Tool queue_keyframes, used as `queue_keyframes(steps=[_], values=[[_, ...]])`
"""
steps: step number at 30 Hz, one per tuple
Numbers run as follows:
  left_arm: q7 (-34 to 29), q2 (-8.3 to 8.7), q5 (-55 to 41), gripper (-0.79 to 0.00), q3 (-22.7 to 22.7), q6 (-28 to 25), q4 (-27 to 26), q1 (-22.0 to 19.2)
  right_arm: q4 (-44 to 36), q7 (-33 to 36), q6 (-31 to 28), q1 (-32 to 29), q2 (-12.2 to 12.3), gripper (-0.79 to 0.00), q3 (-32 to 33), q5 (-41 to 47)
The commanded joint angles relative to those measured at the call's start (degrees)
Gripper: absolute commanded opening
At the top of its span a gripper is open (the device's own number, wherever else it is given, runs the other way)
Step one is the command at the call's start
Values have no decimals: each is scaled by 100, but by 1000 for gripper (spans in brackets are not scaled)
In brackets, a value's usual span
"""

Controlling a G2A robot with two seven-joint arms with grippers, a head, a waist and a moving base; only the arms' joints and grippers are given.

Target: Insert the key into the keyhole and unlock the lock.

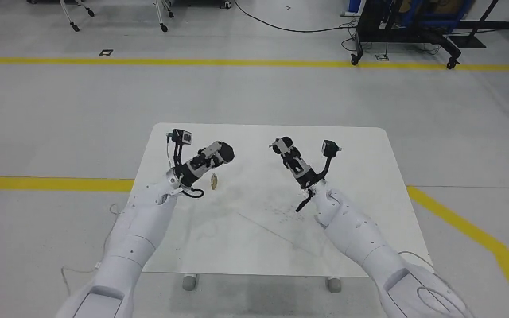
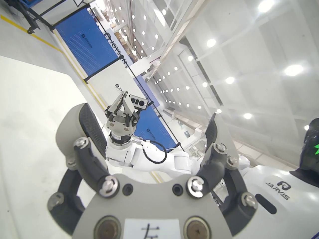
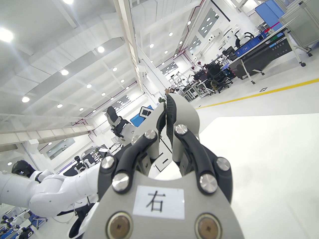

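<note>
Watching left gripper (image 2: pixel 149 115) spread wide, empty | right gripper (image 3: pixel 166 103) pinched shut, contents unclear | risk: my descent nudges the small yellow thing (image 1: pixel 214 182) across the table (image 1: pixel 262 238).

A white bench (image 1: pixel 262 238) stands on a pale grey workshop floor (image 1: pixel 95 111) crossed by yellow lines (image 1: pixel 238 62). Beyond it, a black cable (image 1: pixel 278 26) trails toward a wheeled black frame (image 1: pixel 406 36). Blue panels (image 2: pixel 82 43), round ceiling lights (image 2: pixel 265 5), desks (image 3: pixel 261 50) and office chairs (image 3: pixel 216 74) line the hall.
</note>
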Motion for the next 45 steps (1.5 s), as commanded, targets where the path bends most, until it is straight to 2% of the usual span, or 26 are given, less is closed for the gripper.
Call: queue_keyframes(steps=[1,7,14,23,28,35,36,39,41,43,45], values=[[131,7,377,-209,151,-126,-40,-38,-184,252,24,-99,-22,-785,-29,169],[350,60,838,-262,516,-346,-98,-103,-373,1011,91,-153,-109,-785,-82,776],[740,122,1310,-277,779,-735,68,-211,-337,1678,217,-114,-174,-785,-82,1090],[1018,139,1459,-400,908,-1005,310,-292,-362,2277,265,-120,-233,-785,-32,1353],[1132,115,1547,-437,962,-1035,385,-330,-409,2543,240,-147,-241,-785,36,1488],[1308,101,1612,-449,981,-1052,424,-341,-505,2862,245,-197,-255,-785,106,1620],[1317,99,1621,-468,988,-1051,424,-344,-515,2894,253,-201,-257,-785,118,1630],[1345,99,1709,-600,1002,-1043,445,-370,-533,2972,278,-212,-260,-785,159,1636],[1465,99,1849,-650,994,-999,497,-398,-546,2996,287,-224,-263,-785,189,1626],[1612,94,2058,-757,1003,-968,517,-424,-569,3017,292,-240,-266,-785,217,1619],[1781,85,2277,-785,1020,-946,512,-429,-589,3035,308,-252,-267,-785,246,1590]])
